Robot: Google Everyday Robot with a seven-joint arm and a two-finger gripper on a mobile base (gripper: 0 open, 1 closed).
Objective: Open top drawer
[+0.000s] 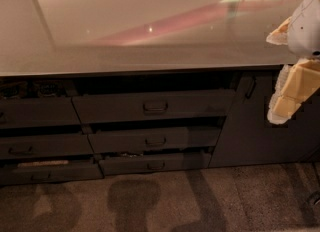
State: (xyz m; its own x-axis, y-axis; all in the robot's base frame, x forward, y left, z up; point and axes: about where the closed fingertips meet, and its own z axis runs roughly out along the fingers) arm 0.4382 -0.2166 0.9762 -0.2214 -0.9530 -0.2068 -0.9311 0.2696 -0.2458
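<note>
Pale glossy table (150, 31) over dark cabinets. Top drawer (110, 107): we are judging it rigid and fairly heavy, best hooked at its centre loop handle (155, 107). Hand (292, 88) is hanging far right, well apart; it is open.

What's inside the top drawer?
Only darkness shows above the top drawer front. The counter overhangs it and hides whatever is inside. The gripper hangs at the right edge, away from the drawer's handle.
</note>
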